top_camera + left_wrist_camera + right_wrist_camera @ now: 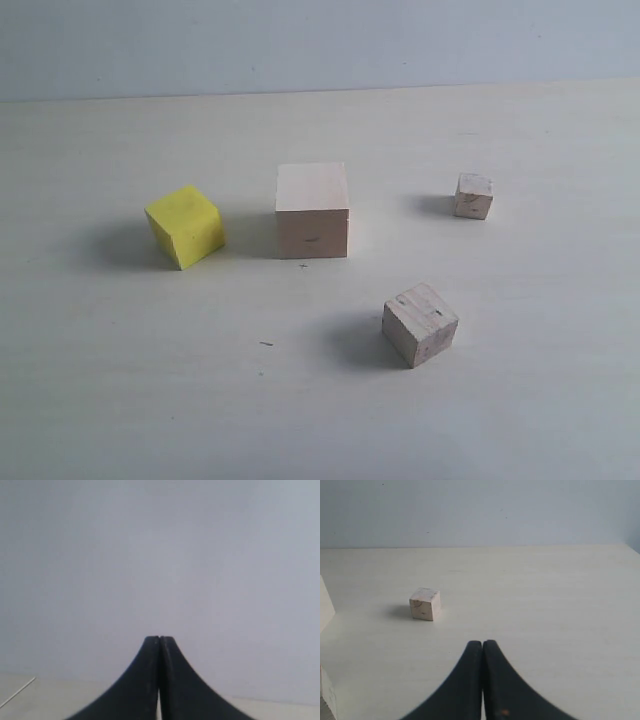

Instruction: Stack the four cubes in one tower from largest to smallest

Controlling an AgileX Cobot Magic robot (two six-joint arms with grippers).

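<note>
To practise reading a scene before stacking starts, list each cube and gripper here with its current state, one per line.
Largest pale wood cube, on the table, nothing on top.
Yellow cube, on the table, unstacked, turned at an angle.
Knotty pale wood cube, on the table, unstacked, turned at an angle.
Tiniest cube, on the table, unstacked.
Left gripper, jaws shut, empty.
Right gripper, jaws shut, empty.

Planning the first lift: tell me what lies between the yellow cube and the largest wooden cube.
Nothing but bare table; the exterior view shows the yellow cube and the largest wooden cube standing apart.
</note>
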